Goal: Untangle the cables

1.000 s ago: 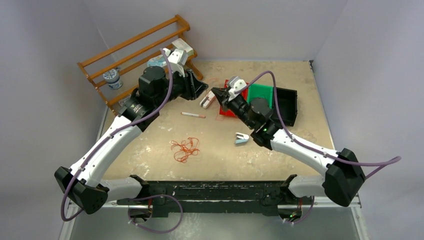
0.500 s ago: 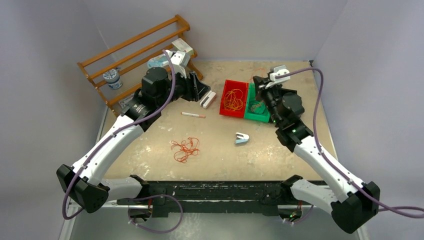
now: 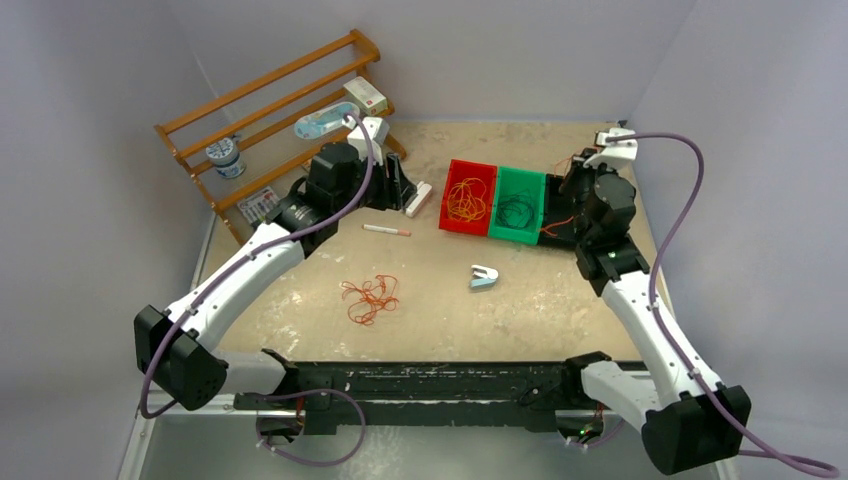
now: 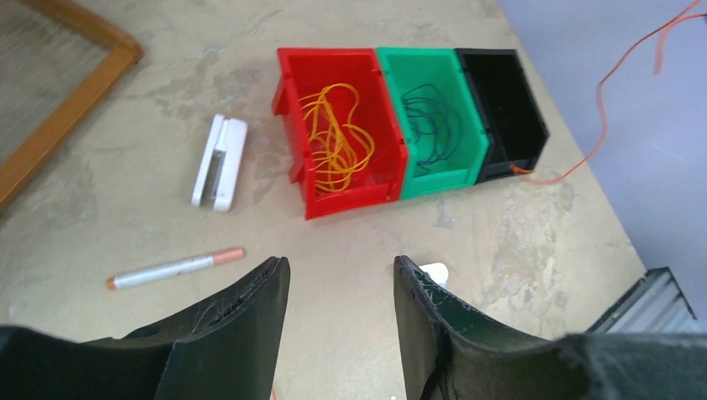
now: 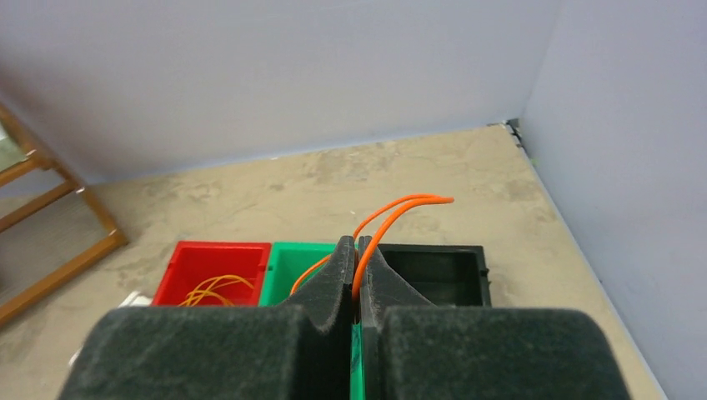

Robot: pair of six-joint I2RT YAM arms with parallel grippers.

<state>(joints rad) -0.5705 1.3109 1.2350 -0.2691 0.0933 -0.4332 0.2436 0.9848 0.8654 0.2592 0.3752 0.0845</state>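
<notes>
A red-orange cable bunch lies loose on the table, front of centre. Orange cables fill the red bin, and dark cables lie in the green bin. A black bin stands to their right. My right gripper is shut on a thin orange cable and holds it above the black bin. The cable trails down to that bin's front. My left gripper is open and empty, above the table left of the red bin.
A wooden rack with small items stands at the back left. A white stapler-like block, a pen and a small white-blue clip lie on the table. Walls close off the back and right.
My right arm has swung right, from over the red bin to over the black bin, with an orange cable in its jaws. My left gripper has shifted slightly right and lower.
</notes>
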